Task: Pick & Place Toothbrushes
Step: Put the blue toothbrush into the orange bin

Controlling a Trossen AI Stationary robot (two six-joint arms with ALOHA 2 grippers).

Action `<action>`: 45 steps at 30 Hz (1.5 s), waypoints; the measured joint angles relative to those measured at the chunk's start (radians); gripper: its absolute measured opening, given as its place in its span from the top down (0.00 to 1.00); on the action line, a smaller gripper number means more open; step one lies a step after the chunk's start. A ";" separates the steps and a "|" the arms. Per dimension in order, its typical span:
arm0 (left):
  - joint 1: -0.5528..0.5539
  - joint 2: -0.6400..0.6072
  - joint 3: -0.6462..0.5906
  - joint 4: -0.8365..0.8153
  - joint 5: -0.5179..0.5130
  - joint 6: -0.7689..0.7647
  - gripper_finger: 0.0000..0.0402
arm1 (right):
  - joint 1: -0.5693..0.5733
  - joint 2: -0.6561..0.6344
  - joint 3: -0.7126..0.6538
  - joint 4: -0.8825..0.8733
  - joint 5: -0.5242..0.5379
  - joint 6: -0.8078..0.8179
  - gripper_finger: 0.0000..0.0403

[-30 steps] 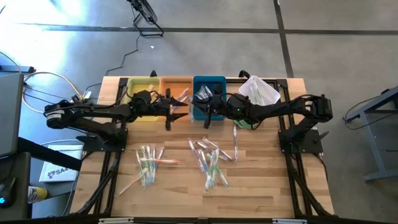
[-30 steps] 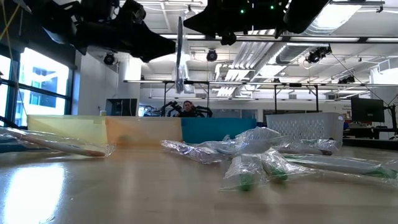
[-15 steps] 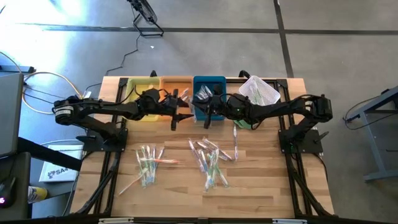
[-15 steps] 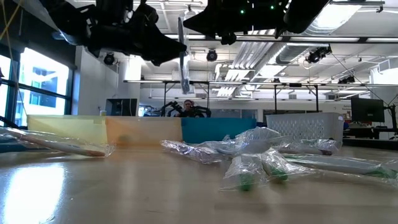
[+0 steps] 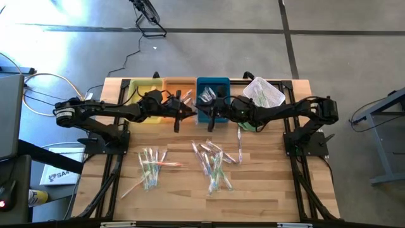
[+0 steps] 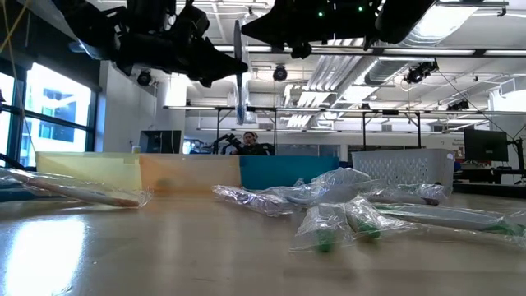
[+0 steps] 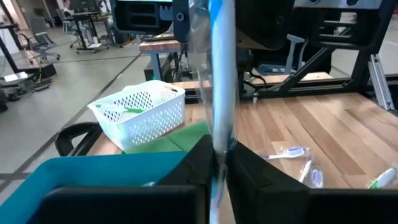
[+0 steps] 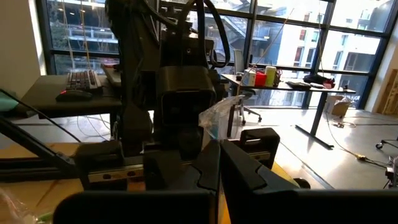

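Observation:
A blue toothbrush (image 6: pixel 239 82) in a clear wrapper hangs upright in the air, over the near rim where the orange tray (image 5: pixel 179 85) meets the blue tray (image 5: pixel 214 85). My left gripper (image 5: pixel 182 113) reaches it from the left and is shut on it. From the right comes my right gripper (image 5: pixel 204 114), also shut on it. Several wrapped toothbrushes lie flat on the wood in two loose heaps (image 5: pixel 150 166) (image 5: pixel 214 163). My left gripper pinches the wrapped toothbrush's shaft (image 7: pixel 219 140) between its two fingers, about midway along it. The fingers lie level, coming from the table's left, across the upright brush. The brush stands clear of table and trays. My right gripper holds the same toothbrush higher up, near its upper end; crumpled wrapper (image 8: pixel 217 121) sticks up just past the shut fingers (image 8: pixel 205 168). The fingers lie level, from the table's right, across the brush. The exact spot is hidden by the fingers.
A yellow tray (image 5: pixel 140 88) stands left of the orange one along the far edge. A white mesh basket (image 5: pixel 264 94) sits at the far right, on a green sheet (image 7: pixel 174 138). The near half of the table carries the two heaps, with bare wood between them.
My left gripper has moved toward the table's right, up to the upright toothbrush that my right gripper keeps still. The toothbrush has stayed upright in the same place.

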 joint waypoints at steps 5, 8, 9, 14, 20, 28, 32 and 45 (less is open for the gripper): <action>0.000 0.000 0.000 -0.020 0.004 0.046 0.97 | -0.002 0.000 0.000 -0.016 -0.068 0.000 0.99; 0.000 0.000 0.000 -0.021 0.005 0.069 0.96 | -0.001 0.000 0.000 -0.022 -0.079 0.000 0.99; 0.000 0.000 0.000 -0.022 0.005 0.079 0.96 | -0.002 0.000 0.000 -0.025 -0.082 0.000 0.99; 0.000 0.000 0.000 -0.021 0.005 0.094 0.97 | -0.002 0.000 0.000 -0.025 -0.086 -0.002 0.99; 0.000 -0.001 0.000 -0.017 0.015 0.094 0.97 | -0.001 -0.001 0.000 -0.013 -0.086 0.025 0.97; 0.000 -0.003 0.000 -0.013 0.020 0.094 0.97 | 0.017 -0.021 -0.001 -0.069 -0.088 0.009 0.71; 0.001 -0.003 0.000 -0.012 0.020 0.103 0.97 | 0.035 -0.065 -0.001 -0.098 -0.045 -0.003 0.55; 0.204 -0.164 0.001 -0.229 0.059 0.128 0.97 | 0.064 -0.205 0.000 -0.396 0.286 0.028 0.35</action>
